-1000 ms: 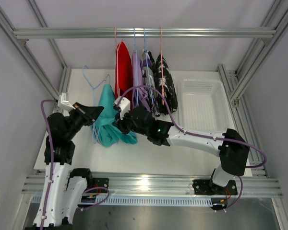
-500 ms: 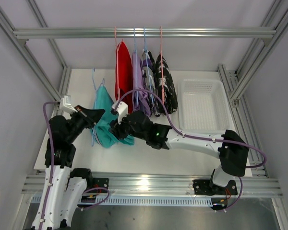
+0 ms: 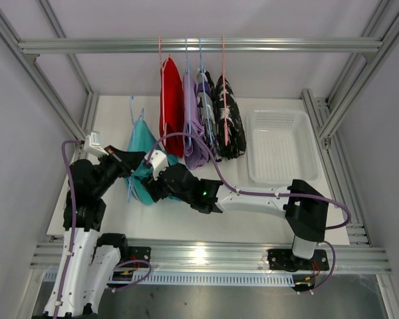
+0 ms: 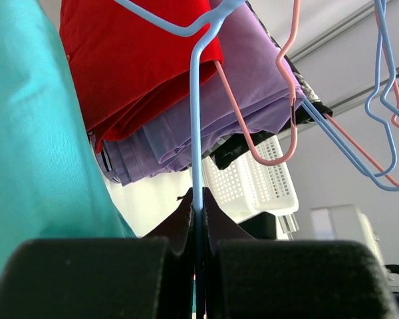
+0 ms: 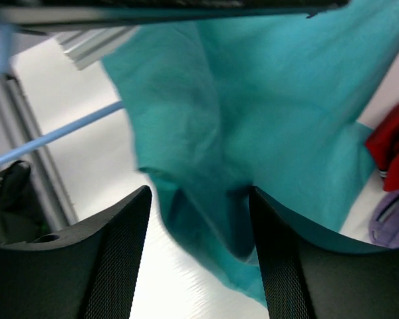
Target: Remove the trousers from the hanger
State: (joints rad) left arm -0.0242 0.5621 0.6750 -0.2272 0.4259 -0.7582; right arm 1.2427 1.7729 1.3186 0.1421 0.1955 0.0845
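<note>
Right, the left gripper (image 4: 197, 203) is clamped tight on the stem of the blue hanger (image 4: 195, 126), and the wire runs straight up out of its shut jaws in the middle of the left wrist view. The teal trousers (image 3: 141, 143) fill that view's left edge. From overhead they sit left of centre, between the two arms, with the hanger's hook poking up just above them. Whether the cloth is draped over the hanger's bar I can't tell.

Now the right gripper (image 5: 198, 199): its jaws stand wide apart. The two dark fingers (image 5: 113, 266) frame the bottom of the right wrist view, and a fold of teal cloth hangs in the gap between them, loose rather than pinched. A length of the blue wire crosses the left of that frame.

Up at top centre of the overhead view, four more pairs hang side by side from the rail (image 3: 286, 45). From left to right they are the red trousers (image 3: 171, 100), the lilac trousers (image 3: 191, 126), the printed trousers (image 3: 206, 109) and the black blotched trousers (image 3: 233, 123). A pink hanger (image 4: 282, 126) loops below the lilac cloth in the left wrist view. The white basket (image 3: 279, 156) rests on the table (image 3: 173, 222) at the right, just beside the black pair.
</note>
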